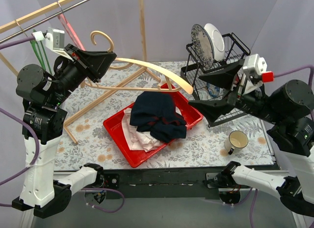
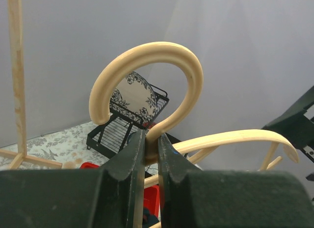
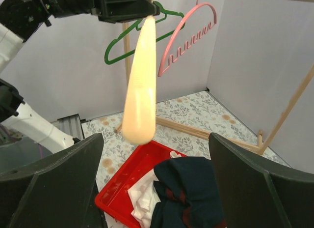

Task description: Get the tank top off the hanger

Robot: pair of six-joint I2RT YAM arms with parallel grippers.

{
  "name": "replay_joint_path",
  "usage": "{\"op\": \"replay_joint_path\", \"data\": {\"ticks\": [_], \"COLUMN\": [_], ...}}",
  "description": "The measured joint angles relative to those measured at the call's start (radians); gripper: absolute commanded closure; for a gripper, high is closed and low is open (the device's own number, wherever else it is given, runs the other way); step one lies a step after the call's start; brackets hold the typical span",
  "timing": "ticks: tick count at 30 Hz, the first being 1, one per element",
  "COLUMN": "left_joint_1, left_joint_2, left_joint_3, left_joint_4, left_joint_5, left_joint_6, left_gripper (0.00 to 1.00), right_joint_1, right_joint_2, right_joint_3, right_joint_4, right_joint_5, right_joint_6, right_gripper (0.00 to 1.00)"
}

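My left gripper (image 1: 105, 58) is shut on the neck of a bare pale wooden hanger (image 1: 152, 71) and holds it in the air over the table; in the left wrist view the hook (image 2: 162, 71) curls above my fingers (image 2: 135, 154). The navy tank top (image 1: 159, 115) lies crumpled in the red tray (image 1: 115, 129), on top of a white garment (image 1: 140, 137). My right gripper (image 1: 206, 90) is open and empty, right of the hanger's end. In the right wrist view the hanger's end (image 3: 140, 85) hangs between my fingers, with the tank top (image 3: 191, 188) below.
A black dish rack (image 1: 216, 66) with two plates stands at the back right. A mug (image 1: 237, 141) sits at the front right. A wooden clothes rail (image 1: 44, 12) with green and pink hangers (image 3: 186, 39) is at the left, its base struts (image 1: 105, 98) on the table.
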Motion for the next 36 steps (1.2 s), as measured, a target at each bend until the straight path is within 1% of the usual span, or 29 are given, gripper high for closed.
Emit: {"op": "replay_joint_path", "data": {"ticks": [4, 9, 14, 15, 16, 18, 19, 21, 22, 23, 24, 25, 26, 28, 30, 36], "left_joint_1": [0.000, 0.000, 0.000, 0.000, 0.000, 0.000, 0.000, 0.000, 0.000, 0.000, 0.000, 0.000, 0.000, 0.000, 0.000, 0.000], "left_joint_2": [-0.018, -0.025, -0.003, 0.003, 0.008, 0.016, 0.020, 0.031, 0.035, 0.039, 0.042, 0.043, 0.045, 0.046, 0.045, 0.044], "left_joint_3": [-0.038, -0.098, -0.116, -0.116, -0.117, -0.125, -0.129, -0.132, -0.134, -0.137, -0.141, -0.143, -0.146, -0.152, -0.156, -0.158], "left_joint_4": [0.002, 0.013, 0.014, 0.014, 0.014, 0.019, 0.020, 0.021, 0.023, 0.022, 0.022, 0.021, 0.022, 0.022, 0.022, 0.023], "left_joint_5": [0.022, 0.043, 0.053, 0.058, 0.062, 0.069, 0.072, 0.076, 0.077, 0.078, 0.079, 0.079, 0.079, 0.076, 0.073, 0.067], "left_joint_6": [-0.009, -0.028, -0.035, -0.037, -0.040, -0.048, -0.052, -0.056, -0.058, -0.057, -0.058, -0.057, -0.053, -0.046, -0.038, -0.020], "left_gripper": [1.00, 1.00, 1.00, 1.00, 1.00, 1.00, 1.00, 1.00, 1.00, 1.00, 1.00, 1.00, 1.00, 1.00, 1.00, 1.00], "right_joint_1": [0.000, 0.000, 0.000, 0.000, 0.000, 0.000, 0.000, 0.000, 0.000, 0.000, 0.000, 0.000, 0.000, 0.000, 0.000, 0.000], "right_joint_2": [0.070, 0.113, 0.118, 0.117, 0.117, 0.121, 0.126, 0.135, 0.134, 0.132, 0.129, 0.125, 0.122, 0.122, 0.118, 0.110], "right_joint_3": [0.061, 0.063, 0.048, 0.043, 0.035, 0.029, 0.029, 0.024, 0.013, -0.001, -0.013, -0.028, -0.036, -0.037, -0.034, 0.024], "right_joint_4": [-0.006, -0.034, -0.049, -0.046, -0.047, -0.059, -0.065, -0.077, -0.082, -0.084, -0.085, -0.088, -0.097, -0.111, -0.116, -0.160], "right_joint_5": [0.015, 0.029, 0.027, 0.024, 0.019, 0.010, 0.005, 0.002, 0.002, 0.002, 0.002, 0.002, 0.003, 0.005, 0.011, 0.101], "right_joint_6": [0.025, 0.051, 0.061, 0.061, 0.061, 0.056, 0.054, 0.051, 0.051, 0.051, 0.052, 0.053, 0.057, 0.061, 0.067, 0.115], "right_gripper": [0.07, 0.08, 0.18, 0.21, 0.30, 0.39, 0.46, 0.54, 0.54, 0.51, 0.32, 0.22, 0.16, 0.07, 0.04, 0.05]}}
